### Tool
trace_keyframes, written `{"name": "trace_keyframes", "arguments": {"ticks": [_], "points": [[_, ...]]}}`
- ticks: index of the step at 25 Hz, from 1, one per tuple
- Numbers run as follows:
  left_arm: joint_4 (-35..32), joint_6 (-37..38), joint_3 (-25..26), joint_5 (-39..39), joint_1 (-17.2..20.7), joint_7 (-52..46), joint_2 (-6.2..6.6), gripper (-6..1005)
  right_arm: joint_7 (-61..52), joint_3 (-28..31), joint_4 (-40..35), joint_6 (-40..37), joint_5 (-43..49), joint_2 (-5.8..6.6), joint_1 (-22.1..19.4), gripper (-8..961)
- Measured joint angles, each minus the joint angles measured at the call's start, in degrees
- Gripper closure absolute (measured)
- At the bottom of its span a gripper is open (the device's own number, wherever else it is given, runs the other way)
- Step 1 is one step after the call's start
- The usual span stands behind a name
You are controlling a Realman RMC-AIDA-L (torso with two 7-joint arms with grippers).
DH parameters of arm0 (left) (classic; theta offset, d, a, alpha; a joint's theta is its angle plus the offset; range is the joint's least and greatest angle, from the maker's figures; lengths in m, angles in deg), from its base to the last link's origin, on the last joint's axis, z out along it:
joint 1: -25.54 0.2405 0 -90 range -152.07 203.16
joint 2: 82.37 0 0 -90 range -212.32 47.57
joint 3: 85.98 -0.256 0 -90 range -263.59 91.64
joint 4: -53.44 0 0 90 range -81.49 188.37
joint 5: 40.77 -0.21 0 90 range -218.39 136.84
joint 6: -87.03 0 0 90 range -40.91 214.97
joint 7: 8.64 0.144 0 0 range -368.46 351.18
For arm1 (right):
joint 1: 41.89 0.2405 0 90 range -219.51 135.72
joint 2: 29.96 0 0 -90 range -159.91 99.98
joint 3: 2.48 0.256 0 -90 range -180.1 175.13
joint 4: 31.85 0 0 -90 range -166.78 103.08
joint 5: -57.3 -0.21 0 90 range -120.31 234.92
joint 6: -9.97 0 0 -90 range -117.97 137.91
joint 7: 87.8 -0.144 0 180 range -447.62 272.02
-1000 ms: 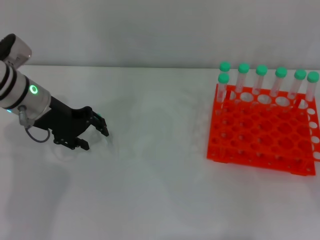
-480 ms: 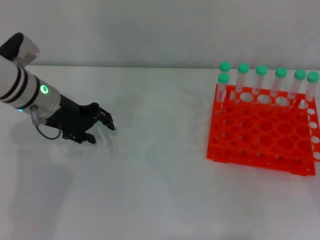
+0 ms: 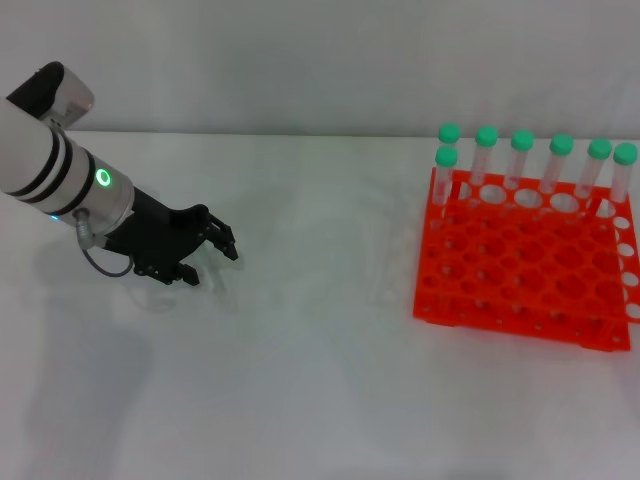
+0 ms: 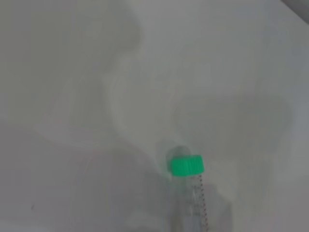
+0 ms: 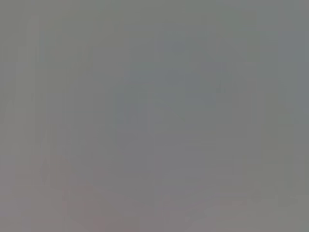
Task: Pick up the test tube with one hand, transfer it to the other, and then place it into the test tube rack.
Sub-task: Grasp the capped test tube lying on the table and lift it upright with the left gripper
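The test tube (image 4: 189, 193), clear with a green screw cap, shows only in the left wrist view, cap end pointing out over the white table (image 3: 320, 330); the camera sits right behind it, but it lies on the table, not in the left hand (image 3: 195, 250). In the head view that black multi-fingered hand is far to the left of the orange test tube rack (image 3: 525, 270), low over the table, its fingers (image 3: 222, 240) part open. The tube itself cannot be made out among them there. The silver-white arm (image 3: 60, 170) with black bands and a green ring light slopes down to the hand. Seven green-capped tubes (image 3: 522, 160) stand upright along the rack's far edge. The right hand is out of sight; its wrist view is plain grey. A pale wall (image 3: 320, 60) rises behind the table.
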Motion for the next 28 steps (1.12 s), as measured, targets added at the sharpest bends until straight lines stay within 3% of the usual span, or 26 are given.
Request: {"name": "trace_keyframes", "arguments": {"ticks": [14, 28], "points": [[0.0, -2.5, 0.0, -3.3, -0.3, 0.0, -0.81, 446, -0.4, 0.0, -0.1, -1.0, -1.4, 0.00, 0.3, 69], [0.0, -2.1, 0.0, -5.2, -1.5, -0.4, -0.32, 477, -0.5, 0.0, -0.1, -1.4, -2.4, 0.00, 0.5, 68]]}}
